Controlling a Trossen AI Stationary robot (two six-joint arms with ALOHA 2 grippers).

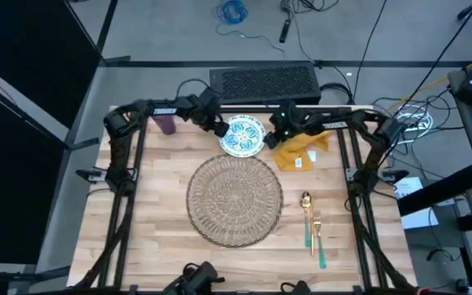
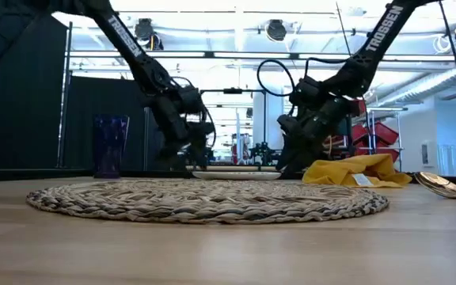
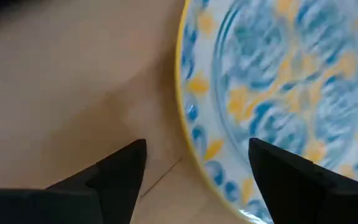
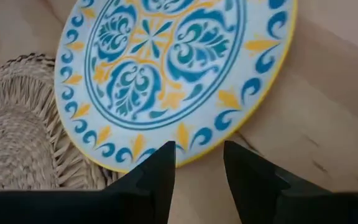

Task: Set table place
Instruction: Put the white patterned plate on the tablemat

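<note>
- My left gripper [image 3: 194, 171] is low at the plate [image 1: 242, 135], on the side facing the purple cup [image 1: 165, 124]; its fingers are spread, one over bare wood and one over the plate's yellow rim, straddling that edge without pinching it.
- My right gripper [image 4: 199, 165] is down at the opposite side of the plate, the side toward the yellow napkin [image 1: 301, 150]. Its fingers stand parted with a narrow gap just off the rim, gripping nothing.
- The plate lies flat on the table [image 1: 146, 221], touching or slightly overlapping the far edge of the woven mat [image 1: 234, 199]; the right wrist view shows straw right under its rim.
- What matters next, as I judge it: the plate is round, so no long axis to line up, and it must travel from between the two grippers toward the mat's middle. The left gripper, already astride the rim, looks better placed to take it.
- The fork [image 1: 316, 236] and spoon [image 1: 306, 215] lie together beside the mat, on the napkin's side, well apart from the plate.
</note>
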